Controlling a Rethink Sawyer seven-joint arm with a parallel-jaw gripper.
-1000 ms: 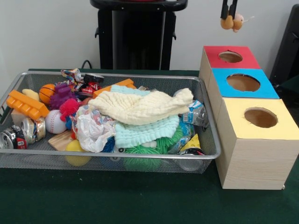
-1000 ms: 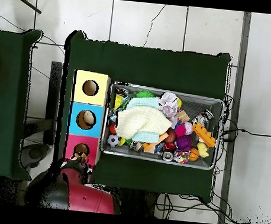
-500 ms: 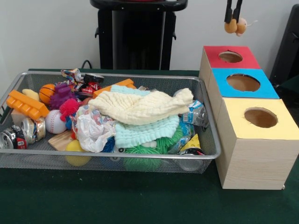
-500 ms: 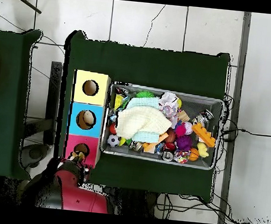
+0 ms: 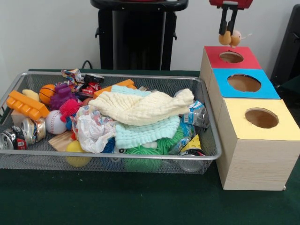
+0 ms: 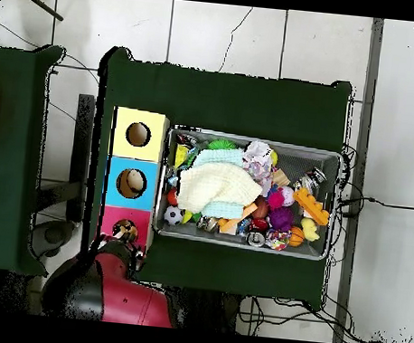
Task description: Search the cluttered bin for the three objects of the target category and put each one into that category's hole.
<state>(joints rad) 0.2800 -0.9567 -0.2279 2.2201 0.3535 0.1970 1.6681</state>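
Surface (image 5: 140,206) with green cover carries a wire bin (image 5: 206,157) and, just beside it, a row of three wooden boxes, each with a round hole in a coloured top: yellow box (image 5: 262,136) nearest the camera, blue box (image 5: 243,83) in the middle, red box (image 5: 230,57) farthest. The bin is heaped; a cream cloth (image 5: 140,107) lies over a pale green cloth (image 5: 147,132) and hides much beneath. Round them sit crumpled paper (image 5: 93,131), an orange block (image 5: 26,105), cans (image 5: 21,133), a baseball (image 5: 55,123), a small basketball (image 5: 47,93) and spiky rubber balls (image 5: 69,108).

The gripper (image 5: 227,32) hangs above the red box with its fingers pinching a small toy (image 5: 229,37) of orange and pale rounded lumps; what it is exactly cannot be told. It looks light and somewhat soft, likely to yield under pressure, and the present hold across its middle appears sound. In the overhead view the gripper (image 6: 125,234) stands over the red box's hole (image 5: 231,57). Nothing obstructs that hole. For further searching, the cloths are judged the main hindrance.
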